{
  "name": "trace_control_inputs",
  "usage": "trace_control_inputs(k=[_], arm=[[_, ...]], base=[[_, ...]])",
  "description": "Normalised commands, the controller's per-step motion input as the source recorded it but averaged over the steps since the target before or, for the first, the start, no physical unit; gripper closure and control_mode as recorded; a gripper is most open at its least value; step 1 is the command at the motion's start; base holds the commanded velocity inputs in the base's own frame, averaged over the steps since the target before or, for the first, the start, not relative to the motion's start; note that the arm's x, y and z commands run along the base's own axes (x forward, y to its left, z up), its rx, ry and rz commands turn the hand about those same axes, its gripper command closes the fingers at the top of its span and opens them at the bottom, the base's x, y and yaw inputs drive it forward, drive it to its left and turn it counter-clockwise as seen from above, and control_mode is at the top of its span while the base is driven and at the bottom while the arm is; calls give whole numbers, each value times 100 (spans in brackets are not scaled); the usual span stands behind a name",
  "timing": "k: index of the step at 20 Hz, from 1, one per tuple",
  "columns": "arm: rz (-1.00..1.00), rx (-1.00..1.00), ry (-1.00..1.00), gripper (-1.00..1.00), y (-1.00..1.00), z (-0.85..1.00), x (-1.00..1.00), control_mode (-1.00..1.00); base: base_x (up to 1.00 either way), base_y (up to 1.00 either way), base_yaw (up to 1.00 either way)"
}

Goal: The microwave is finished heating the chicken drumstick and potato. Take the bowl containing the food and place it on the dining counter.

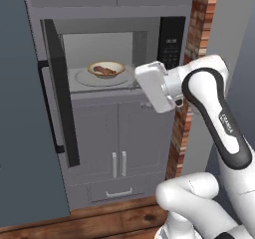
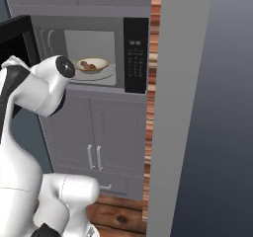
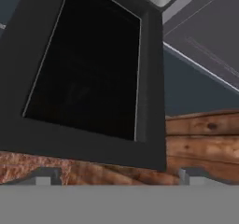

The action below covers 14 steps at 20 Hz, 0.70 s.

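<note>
Grey cabinets beside a brick column; microwave (image 1: 107, 59) open, bowl (image 1: 106, 69) with food (image 1: 104, 70) on glass turntable (image 1: 102, 78), left of the hand.
From right: same bowl (image 2: 92, 64) inside.
Hand view: black door (image 3: 88, 73) close ahead; gripper (image 3: 114, 177) fingertips (image 3: 43, 177) apart, seemingly empty.

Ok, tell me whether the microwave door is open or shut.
Open. The microwave door is swung out to the left, exposing the pale interior and the bowl on the turntable.

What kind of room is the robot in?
It looks like a kitchen. There's a built-in microwave with its door open, a bowl of food inside, and grey cabinet doors underneath.
</note>
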Motion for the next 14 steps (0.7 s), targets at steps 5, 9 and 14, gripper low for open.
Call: trace_control_inputs(k=[5, 9, 14], arm=[[1, -60, -20, -100, -98, -43, -63, -100], [0, -65, -17, -100, -93, -43, -62, -100], [-14, -45, -3, -100, -94, -28, -26, -100]], base=[[0, 0, 0], [0, 0, 0], [0, 0, 0]])
